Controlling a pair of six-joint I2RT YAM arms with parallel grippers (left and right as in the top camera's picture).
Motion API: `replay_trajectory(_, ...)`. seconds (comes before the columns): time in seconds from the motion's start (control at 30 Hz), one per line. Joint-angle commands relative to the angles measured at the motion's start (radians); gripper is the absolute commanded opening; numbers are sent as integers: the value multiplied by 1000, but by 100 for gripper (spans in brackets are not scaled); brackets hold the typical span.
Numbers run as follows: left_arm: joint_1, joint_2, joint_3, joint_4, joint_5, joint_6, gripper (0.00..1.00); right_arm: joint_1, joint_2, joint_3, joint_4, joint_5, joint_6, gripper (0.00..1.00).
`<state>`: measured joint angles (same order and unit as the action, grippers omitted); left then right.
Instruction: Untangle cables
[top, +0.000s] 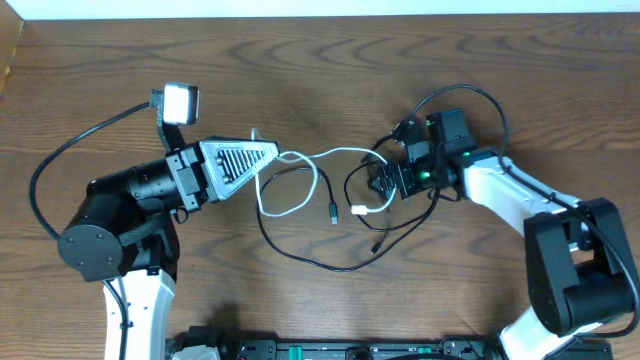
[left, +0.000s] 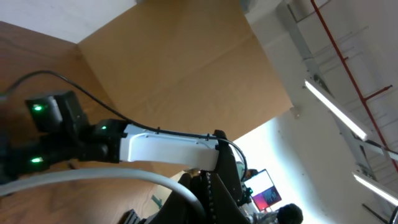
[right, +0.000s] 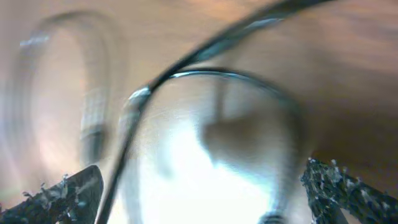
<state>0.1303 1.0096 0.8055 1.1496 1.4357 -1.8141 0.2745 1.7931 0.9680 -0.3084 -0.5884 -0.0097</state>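
Nearest, the black cables (top: 320, 264) are sagging in a loose loop on the table (top: 100, 60). Beyond them, the left gripper (top: 272, 153) is pinching the white cable (top: 316, 180) with closed fingers, while the right gripper (top: 382, 185) is hanging wide open over the black tangle.

Cables (top: 340, 150) across table (top: 300, 60) centre, edges free

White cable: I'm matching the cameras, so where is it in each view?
Overhead: white cable at centre, running right from the left gripper, looping below.
Left wrist: pale arc along the bottom edge.
Right wrist: probably the blurred pale loop at centre.
Shared landmark: the wooden table, in all three.
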Motion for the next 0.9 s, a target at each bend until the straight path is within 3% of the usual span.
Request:
replay_trajectory(0.0,7,-11,4,8,19,-5,7,-35,-64,23,-9,-494,-159,99)
replay_trajectory(0.2,7,-6,4,8,16,-1,8,-43,-155,23,-79,-680,-301,99)
replay_trajectory(0.27,7,1,4,8,16,1,7,-43,-165,23,-82,-617,-308,99)
replay_trajectory(0.37,7,16,4,8,17,6,8,-43,-165,23,-74,-466,-190,99)
replay_trajectory(0.5,7,35,4,8,22,6,7,-41,-165,23,-59,-748,-278,99)
replay_trajectory(0.57,7,42,3,8,24,7,7,-43,-165,23,-39,-662,-194,99)
replay_trajectory(0.77,7,43,3,8,32,14,7,-45,-165,22,-80,39,2,99)
replay_trajectory(0.87,7,44,3,8,47,37,7,-45,-165,22,-97,28,1,99)
